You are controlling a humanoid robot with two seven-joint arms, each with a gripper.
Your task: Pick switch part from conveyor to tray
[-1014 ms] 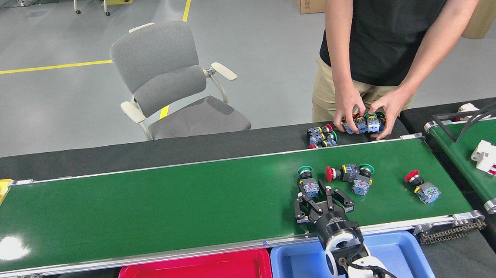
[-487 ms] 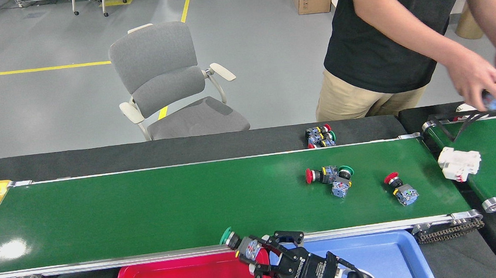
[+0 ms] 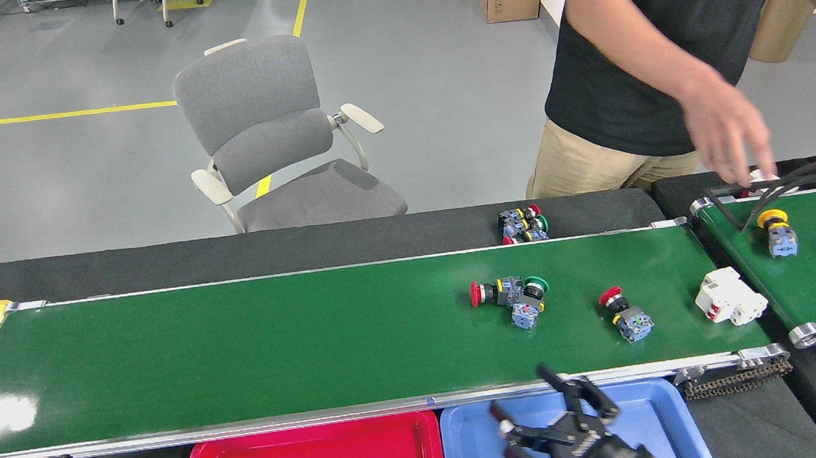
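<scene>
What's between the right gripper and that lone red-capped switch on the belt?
In the head view, only the conveyor's silver near rail and bare green belt lie between the right gripper, over the blue tray, and the red-capped switch.

Conveyor runs left-right across in front of me. On its right half: two switch parts touching, another switch part to their right, then a relay block at the right end. Behind the belt, a cluster of parts on the table (chair further back). Two trays side by side under the near rail; my right gripper over the right one.
</scene>
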